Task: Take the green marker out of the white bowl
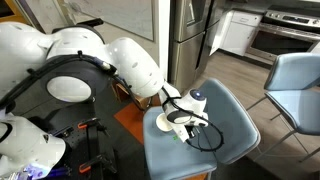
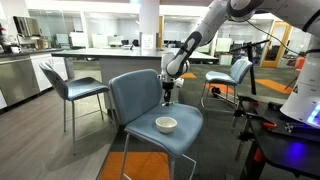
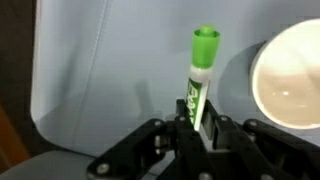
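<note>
**Item record: marker held over chair seat, beside bowl**

- **Gripper** (image 3: pixel 197 128): Robotiq type, black. In the wrist view the fingers are closed tight on the lower barrel of the marker. In an exterior view the gripper (image 2: pixel 168 96) hangs above the seat, on the backrest side of the bowl and clear of the surface. In an exterior view taken from behind the arm, the gripper (image 1: pixel 183 117) shows just beside the bowl.
- **Marker** (image 3: pixel 199 85): green cap, white barrel with green print. It sticks straight out from between the fingers, cap end farthest from the gripper. It is outside the bowl, with a strip of bare seat between barrel and rim. It is only a small green speck in both exterior views.
- **Bowl** (image 3: pixel 290 85): white, round, plain rim, cut off by the frame's right edge in the wrist view. In both exterior views the bowl (image 2: pixel 166 124) (image 1: pixel 163 121) sits upright near the middle of the seat.
- **Seat** (image 3: pixel 100 80): blue-grey and padded, part of a chair (image 2: pixel 140 92) with a curved backrest.
- **Cable** (image 1: pixel 207 137): a black loop trailing from the wrist over the seat.
</note>
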`<state>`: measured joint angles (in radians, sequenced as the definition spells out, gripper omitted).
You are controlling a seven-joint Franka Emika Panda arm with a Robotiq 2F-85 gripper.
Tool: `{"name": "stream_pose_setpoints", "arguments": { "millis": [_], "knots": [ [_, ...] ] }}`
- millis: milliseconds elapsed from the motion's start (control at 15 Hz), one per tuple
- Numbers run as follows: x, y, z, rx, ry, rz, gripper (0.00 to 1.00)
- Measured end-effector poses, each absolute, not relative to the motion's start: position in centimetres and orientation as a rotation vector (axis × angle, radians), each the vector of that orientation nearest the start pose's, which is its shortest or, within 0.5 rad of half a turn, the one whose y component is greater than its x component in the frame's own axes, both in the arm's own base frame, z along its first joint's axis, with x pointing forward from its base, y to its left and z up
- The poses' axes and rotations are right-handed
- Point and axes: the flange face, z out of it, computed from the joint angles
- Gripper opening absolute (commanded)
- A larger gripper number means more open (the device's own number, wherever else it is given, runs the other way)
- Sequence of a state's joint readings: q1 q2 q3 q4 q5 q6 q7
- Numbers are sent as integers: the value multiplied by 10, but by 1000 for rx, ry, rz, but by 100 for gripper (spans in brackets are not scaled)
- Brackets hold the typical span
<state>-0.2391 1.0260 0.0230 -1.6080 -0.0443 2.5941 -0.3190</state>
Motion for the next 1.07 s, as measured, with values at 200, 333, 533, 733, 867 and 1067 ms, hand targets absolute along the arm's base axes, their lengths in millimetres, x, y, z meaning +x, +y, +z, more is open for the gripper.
{"name": "stream_pose_setpoints", "arguments": {
  "millis": [200, 333, 533, 733, 867, 1067],
  "knots": [
    [640, -153, -5, -3153, -129, 37, 5],
    [644, -159, -17, -3165, -102, -13, 5],
    [653, -170, -25, -3177, -84, -84, 5],
    [659, -182, -24, -3183, -64, -169, 5],
    [660, -190, -24, -3178, -57, -207, 5],
    [660, -199, -26, -3178, -39, -234, 53]
  ]
}}
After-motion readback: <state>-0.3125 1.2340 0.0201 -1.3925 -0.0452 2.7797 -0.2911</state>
